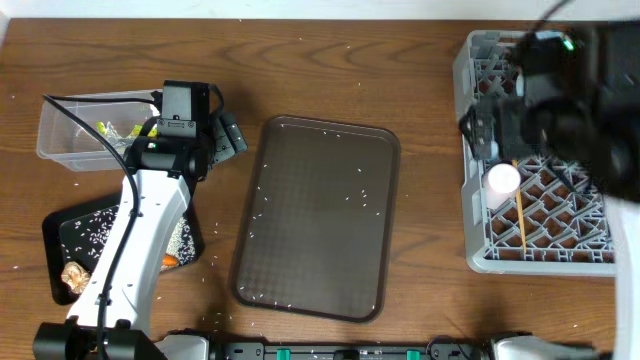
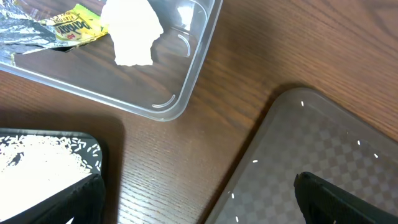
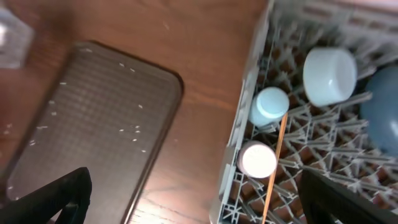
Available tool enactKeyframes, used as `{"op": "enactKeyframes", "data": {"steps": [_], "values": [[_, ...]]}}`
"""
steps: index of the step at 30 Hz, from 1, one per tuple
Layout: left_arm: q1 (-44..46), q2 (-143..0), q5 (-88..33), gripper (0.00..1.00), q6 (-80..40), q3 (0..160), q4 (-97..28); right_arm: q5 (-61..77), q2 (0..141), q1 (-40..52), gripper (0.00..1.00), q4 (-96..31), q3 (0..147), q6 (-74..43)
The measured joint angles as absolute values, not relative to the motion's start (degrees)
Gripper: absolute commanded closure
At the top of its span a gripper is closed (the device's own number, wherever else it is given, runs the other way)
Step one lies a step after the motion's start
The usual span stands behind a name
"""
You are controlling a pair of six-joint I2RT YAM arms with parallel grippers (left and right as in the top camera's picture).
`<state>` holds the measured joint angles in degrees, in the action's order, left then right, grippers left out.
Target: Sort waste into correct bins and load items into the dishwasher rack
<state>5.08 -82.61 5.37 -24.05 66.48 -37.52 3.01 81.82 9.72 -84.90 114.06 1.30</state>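
Chopsticks [image 3: 273, 171] lie in the grey rack [image 3: 245, 106] beside the pink cup [image 3: 258, 160] below my spread, empty right end effector [image 3: 196, 190], while my left end effector [image 2: 199, 196], likewise spread, hangs by the clear tub [image 2: 194, 65] holding napkin [image 2: 134, 31] and wrapper [image 2: 74, 22].

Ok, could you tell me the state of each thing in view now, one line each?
left gripper, open, empty
right gripper, open, empty
clear tub, holds napkin and wrapper
black tray, holds rice, brown lump, carrot
serving tray, only stray grains on it
rack, loaded: bowl, light-blue cup, pink cup, chopsticks, blue plate
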Motion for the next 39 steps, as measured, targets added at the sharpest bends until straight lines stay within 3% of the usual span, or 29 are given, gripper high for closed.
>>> {"op": "enactKeyframes", "data": {"steps": [8,14,17,30,39], "values": [[5.1,-82.6,5.4,0.02,-24.1,66.5,-37.5,1.3,71.7,10.6,0.01,-92.1,114.2,2.6],[5.1,-82.6,5.4,0.02,-24.1,66.5,-37.5,0.2,69.2,10.6,0.01,-91.5,114.0,2.8],[5.1,-82.6,5.4,0.02,-24.1,66.5,-37.5,-0.6,67.9,10.6,0.01,-85.2,110.5,3.1],[5.1,-82.6,5.3,0.02,-24.1,66.5,-37.6,2.7,45.4,0.7,0.01,-35.2,50.7,5.5],[5.1,-82.6,5.4,0.02,-24.1,66.5,-37.5,8.4,27.4,-0.5,0.01,-16.5,20.3,5.7]]}}
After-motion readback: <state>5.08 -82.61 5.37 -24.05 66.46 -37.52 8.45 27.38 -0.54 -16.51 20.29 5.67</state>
